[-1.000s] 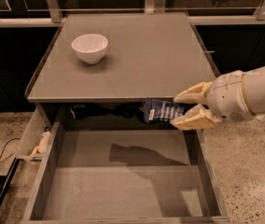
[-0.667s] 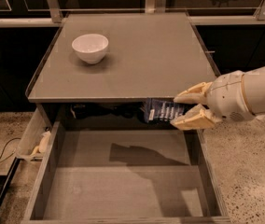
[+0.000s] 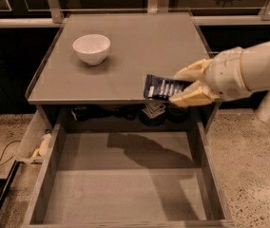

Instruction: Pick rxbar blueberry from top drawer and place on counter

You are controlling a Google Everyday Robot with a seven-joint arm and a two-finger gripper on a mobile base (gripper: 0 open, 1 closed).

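The rxbar blueberry (image 3: 161,87), a flat dark navy wrapper with white lettering, is held in my gripper (image 3: 181,85), which is shut on its right end. The bar hangs over the front right part of the grey counter (image 3: 139,46), just above its front edge. My white arm comes in from the right. The top drawer (image 3: 125,175) stands pulled out below the counter, its flat grey bottom bare, with my arm's shadow across it.
A white bowl (image 3: 91,48) stands on the counter's back left. Dark items (image 3: 125,112) sit in the recess under the counter, behind the drawer. A light object (image 3: 41,148) lies left of the drawer. Speckled floor (image 3: 254,165) lies to the right.
My gripper has lifted the bar from in front of the recess under the counter up to the counter's front edge.
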